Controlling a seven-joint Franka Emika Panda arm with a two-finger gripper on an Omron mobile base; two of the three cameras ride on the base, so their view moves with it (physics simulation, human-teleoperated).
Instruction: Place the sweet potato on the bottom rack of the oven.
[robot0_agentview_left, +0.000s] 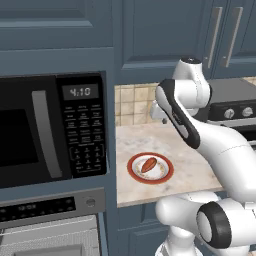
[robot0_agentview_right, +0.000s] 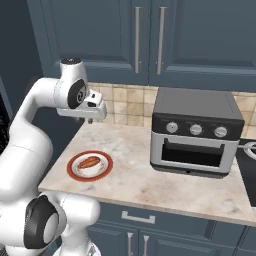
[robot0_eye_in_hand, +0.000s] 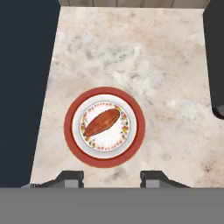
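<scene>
Seen from the hand, the small reddish-orange sweet potato (robot0_eye_in_hand: 102, 122) lies on the white red-rimmed plate (robot0_eye_in_hand: 72, 113) just beyond the spread, empty fingers (robot0_eye_in_hand: 70, 178), long axis running 8 to 2 o'clock (a wrist turn seems needed).

Even, soft rendered light (no glare), faint shadows, slightly coarse detail

I'm looking at a kitchen with dark blue cabinets (robot0_agentview_right: 150, 35) above, fitted with long silver handles. Behind the mottled beige stone counter (robot0_agentview_right: 145, 175) runs a backsplash of tan square tiles (robot0_agentview_right: 125, 102). A black microwave (robot0_agentview_left: 50, 130) sits built into the tall blue unit on the left, and a dark grey toaster oven (robot0_agentview_right: 192, 132) stands on the counter's right side.
</scene>
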